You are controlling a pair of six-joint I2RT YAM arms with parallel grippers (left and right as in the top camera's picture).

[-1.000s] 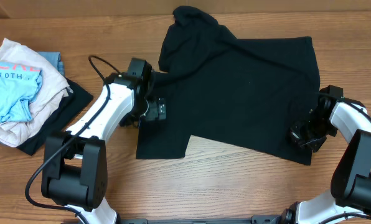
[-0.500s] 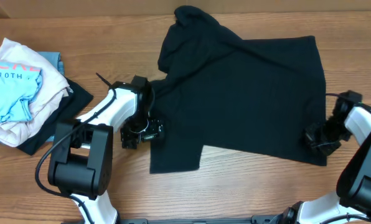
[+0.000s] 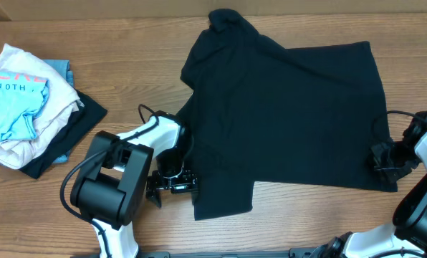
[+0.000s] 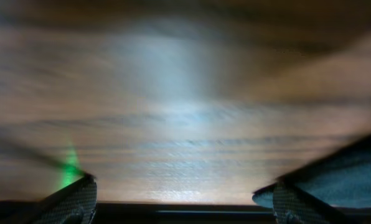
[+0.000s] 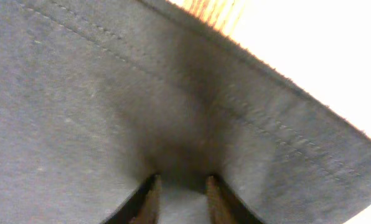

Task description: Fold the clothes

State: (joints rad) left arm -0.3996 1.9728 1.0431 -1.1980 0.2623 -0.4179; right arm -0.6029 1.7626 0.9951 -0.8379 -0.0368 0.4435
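Black T-shirt [image 3: 292,115] lies spread, not yet folded; left gripper [image 3: 172,188] at 7 o'clock gapes empty, right gripper [image 3: 384,155] at 4 o'clock sits narrowly parted on its edge, grip unclear.

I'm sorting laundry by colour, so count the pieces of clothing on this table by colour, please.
Black: 2, the spread T-shirt and a dark piece under the pile
Light blue: 1, the lettered shirt
Cream: 1, the crumpled garment
Darker blue: 1, a piece under the cream one
Total: 5 that can be told apart; the pile may hide more.
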